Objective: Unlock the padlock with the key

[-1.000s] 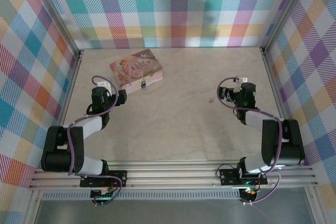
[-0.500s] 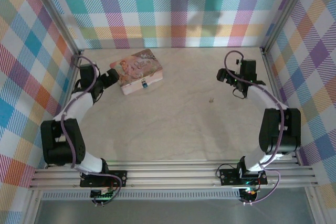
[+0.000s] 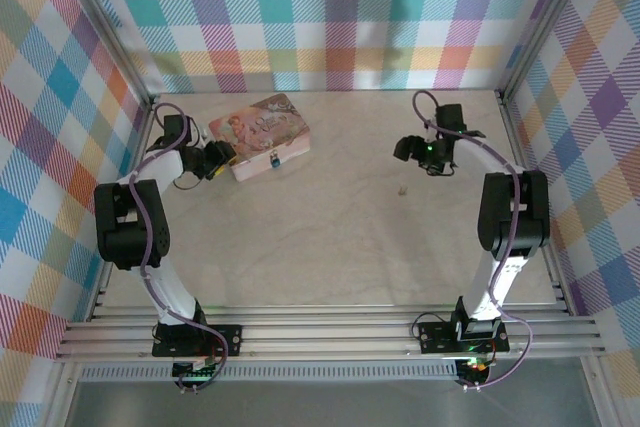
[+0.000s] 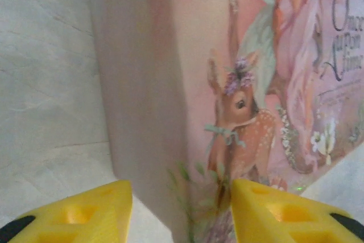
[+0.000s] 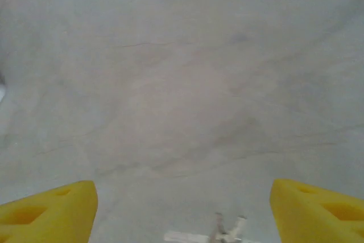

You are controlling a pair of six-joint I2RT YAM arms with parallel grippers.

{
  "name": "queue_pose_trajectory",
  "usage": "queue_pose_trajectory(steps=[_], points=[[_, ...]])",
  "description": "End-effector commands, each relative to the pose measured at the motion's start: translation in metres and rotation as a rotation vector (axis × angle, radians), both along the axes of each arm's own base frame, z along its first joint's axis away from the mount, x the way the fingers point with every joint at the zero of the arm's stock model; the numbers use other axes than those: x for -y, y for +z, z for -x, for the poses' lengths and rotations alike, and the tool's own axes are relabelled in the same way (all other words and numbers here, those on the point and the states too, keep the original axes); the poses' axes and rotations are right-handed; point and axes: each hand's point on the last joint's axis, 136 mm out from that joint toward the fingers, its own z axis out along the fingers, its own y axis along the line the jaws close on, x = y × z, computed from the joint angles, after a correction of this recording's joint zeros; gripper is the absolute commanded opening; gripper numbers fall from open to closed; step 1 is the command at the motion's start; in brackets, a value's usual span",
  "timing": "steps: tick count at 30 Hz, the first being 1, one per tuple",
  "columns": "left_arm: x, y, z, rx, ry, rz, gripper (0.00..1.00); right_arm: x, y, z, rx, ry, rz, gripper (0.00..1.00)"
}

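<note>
Blue and tiny, the padlock (image 3: 272, 159) sits on the near side of the pink tin (image 3: 260, 132), upper left of the top view; its shackle is too small to read. The key (image 3: 402, 189) lies right of centre on the table (image 3: 330, 247), cut off at the right wrist view's bottom edge. Approach seems the step: the left gripper (image 4: 179, 211), spread, straddles the tin's corner; the right gripper (image 5: 182, 197), spread wide, passes near the key, swinging over toward the tin.

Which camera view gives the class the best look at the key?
The right wrist view: the key lies close, at the bottom edge between the yellow fingers. The top external view shows it as a mere speck.
</note>
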Motion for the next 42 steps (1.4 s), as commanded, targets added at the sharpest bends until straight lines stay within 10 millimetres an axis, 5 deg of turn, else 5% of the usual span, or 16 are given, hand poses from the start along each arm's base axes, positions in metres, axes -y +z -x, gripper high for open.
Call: queue_pose_trajectory(steps=[1,12,23,27,32,42], points=[[0.009,-0.023,0.037,-0.149,-0.053,0.024,0.38,-0.033,0.011,-0.003,-0.015,0.081,-0.024,0.79],[0.019,-0.032,0.103,-0.251,-0.119,0.008,0.27,-0.156,0.023,-0.035,-0.013,0.308,-0.077,0.79],[0.021,-0.023,0.162,-0.316,-0.159,-0.045,0.27,-0.266,0.021,-0.021,-0.012,0.513,-0.137,0.80],[0.019,-0.018,0.175,-0.320,-0.145,-0.064,0.31,-0.285,0.012,-0.015,-0.015,0.550,-0.155,0.79],[0.016,-0.014,0.172,-0.315,-0.082,-0.035,0.53,-0.297,-0.002,0.003,-0.050,0.598,-0.151,0.74],[0.022,-0.019,0.123,-0.286,-0.051,0.055,0.51,-0.292,-0.004,0.028,-0.063,0.656,-0.112,0.47]])
